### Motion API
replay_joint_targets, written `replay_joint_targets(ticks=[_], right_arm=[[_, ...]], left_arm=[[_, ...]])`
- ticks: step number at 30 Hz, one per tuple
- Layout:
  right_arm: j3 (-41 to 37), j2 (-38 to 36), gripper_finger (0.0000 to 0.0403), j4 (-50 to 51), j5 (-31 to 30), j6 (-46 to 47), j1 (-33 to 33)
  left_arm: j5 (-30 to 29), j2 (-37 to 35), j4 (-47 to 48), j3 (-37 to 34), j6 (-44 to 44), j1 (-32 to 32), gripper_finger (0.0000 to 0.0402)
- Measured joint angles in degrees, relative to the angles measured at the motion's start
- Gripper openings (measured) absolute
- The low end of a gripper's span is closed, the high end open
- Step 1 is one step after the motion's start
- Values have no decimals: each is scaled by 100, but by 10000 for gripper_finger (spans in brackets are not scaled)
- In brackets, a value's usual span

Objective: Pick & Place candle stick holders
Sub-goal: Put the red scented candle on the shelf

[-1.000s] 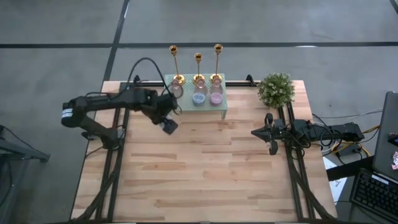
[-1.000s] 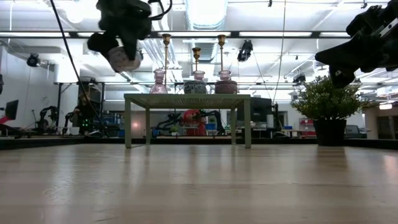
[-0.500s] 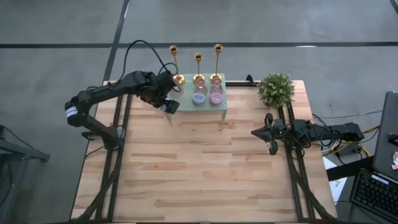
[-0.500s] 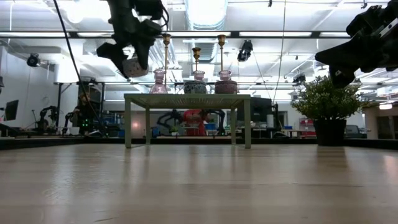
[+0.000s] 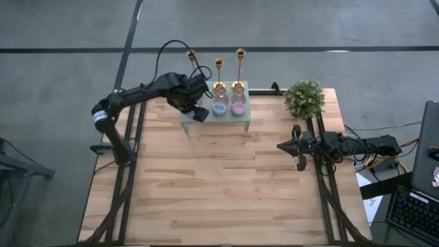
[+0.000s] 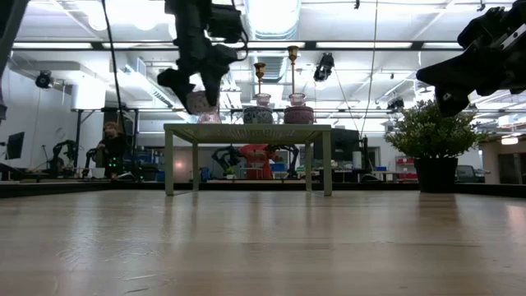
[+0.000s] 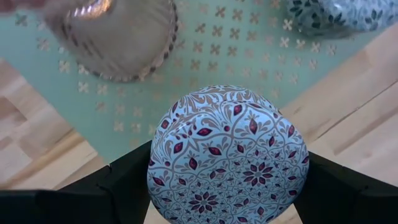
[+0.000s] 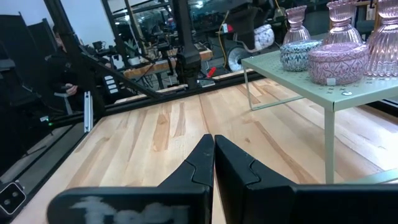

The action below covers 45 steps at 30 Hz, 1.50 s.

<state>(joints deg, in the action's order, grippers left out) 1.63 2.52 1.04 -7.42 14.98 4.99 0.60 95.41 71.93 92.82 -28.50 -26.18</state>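
Green patterned stand [image 7: 249,56] under round floral jar [image 7: 227,158]

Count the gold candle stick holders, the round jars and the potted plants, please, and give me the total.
candle stick holders: 3
round jars: 3
potted plant: 1
Total: 7

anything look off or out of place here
Yes. The left gripper holds a round patterned jar between its fingers over the small green table, not one of the gold candle stick holders. Nothing looks spilled, tipped or damaged. The right gripper waits shut by the plant.
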Motion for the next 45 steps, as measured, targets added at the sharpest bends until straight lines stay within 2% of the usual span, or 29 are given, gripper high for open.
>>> replay_joint_targets(ticks=[11, 18, 45], right_arm=[[0, 1, 8, 0, -2, 0, -2], [0, 0, 8, 0, -2, 0, -2], [0, 0, 8, 0, -2, 0, -2]], left_arm=[[-231, 481, 110, 189, 19, 0, 312], [-487, 501, 99, 177, 8, -6, 312], [-501, 521, -140, 166, 275, -115, 312]])
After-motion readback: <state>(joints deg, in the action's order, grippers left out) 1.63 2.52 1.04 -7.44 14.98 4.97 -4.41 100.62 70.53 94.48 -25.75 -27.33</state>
